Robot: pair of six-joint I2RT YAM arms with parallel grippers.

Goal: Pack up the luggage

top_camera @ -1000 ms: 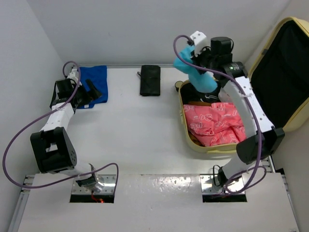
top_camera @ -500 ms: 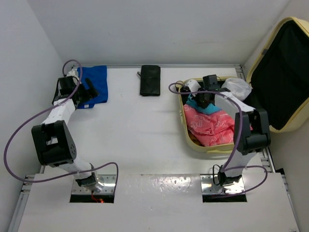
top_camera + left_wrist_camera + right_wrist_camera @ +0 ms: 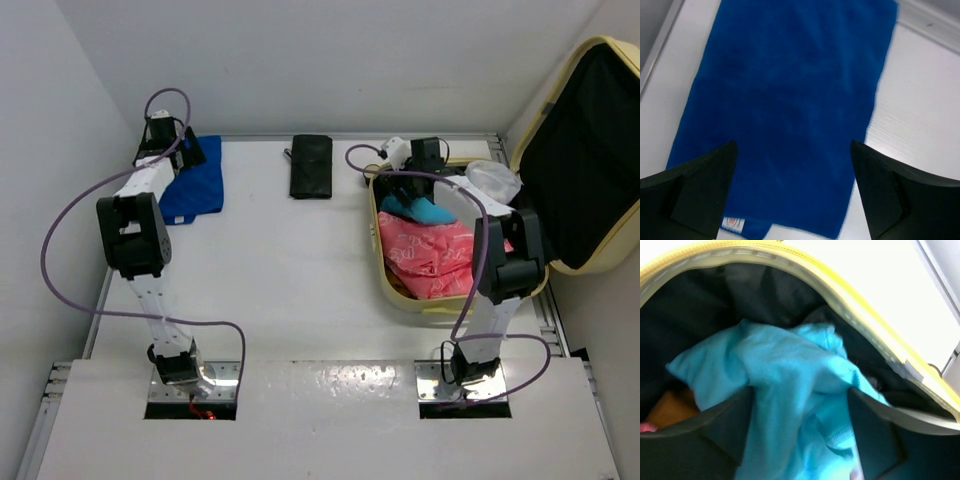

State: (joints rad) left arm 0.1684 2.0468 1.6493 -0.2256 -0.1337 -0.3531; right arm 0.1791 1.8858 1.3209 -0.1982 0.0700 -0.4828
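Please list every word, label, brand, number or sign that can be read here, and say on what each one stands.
Nothing is readable.
On the blue cloth: a small white tag with a red mark, too small to read.
On the pink garment: a pale print, too blurred to tell if it is lettering.

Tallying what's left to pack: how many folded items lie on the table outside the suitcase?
2. A blue cloth lies far left; a black folded item lies far middle, both outside the luggage. Others may be hidden from view.
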